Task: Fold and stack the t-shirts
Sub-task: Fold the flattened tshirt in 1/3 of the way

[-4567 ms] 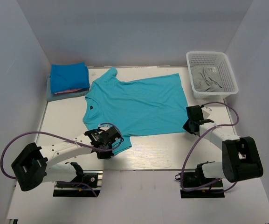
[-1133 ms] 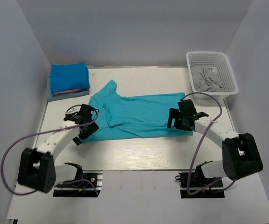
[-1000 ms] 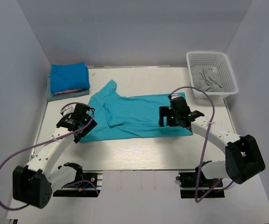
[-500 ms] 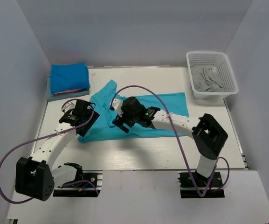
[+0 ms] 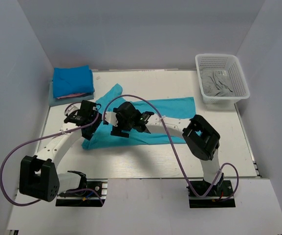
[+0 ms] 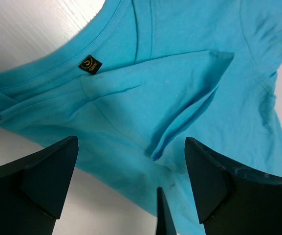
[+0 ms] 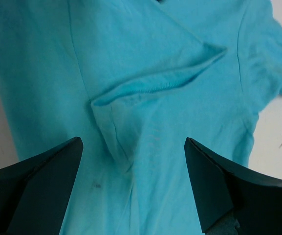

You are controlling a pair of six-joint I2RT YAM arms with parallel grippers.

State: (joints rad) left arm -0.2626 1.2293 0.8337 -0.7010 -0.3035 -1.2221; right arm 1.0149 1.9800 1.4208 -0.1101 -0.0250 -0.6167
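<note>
A bright turquoise t-shirt (image 5: 170, 117) lies in the middle of the table, folded lengthwise, collar end to the left. My left gripper (image 5: 89, 122) hangs open over that collar end; the left wrist view shows the neck label (image 6: 90, 64) and a folded-in sleeve (image 6: 180, 98) between its spread fingers (image 6: 38, 181). My right gripper (image 5: 120, 125) reaches across from the right and is open just above the same sleeve fold (image 7: 155, 83), nothing between its fingers (image 7: 233, 186). Folded t-shirts (image 5: 72, 81) are stacked at the back left, deep blue on top of pink and pale grey-blue.
A white lattice basket (image 5: 238, 66) stands at the back right with a grey cloth (image 5: 216, 83) in it. The right arm stretches low over the turquoise shirt's body. Bare table (image 5: 145, 161) lies in front of the shirt.
The shirt has gone from flat to folded lengthwise. In the last second the right arm swung far left along it to the sleeve; the left gripper shifted slightly right. Both were closed earlier and are open now.
</note>
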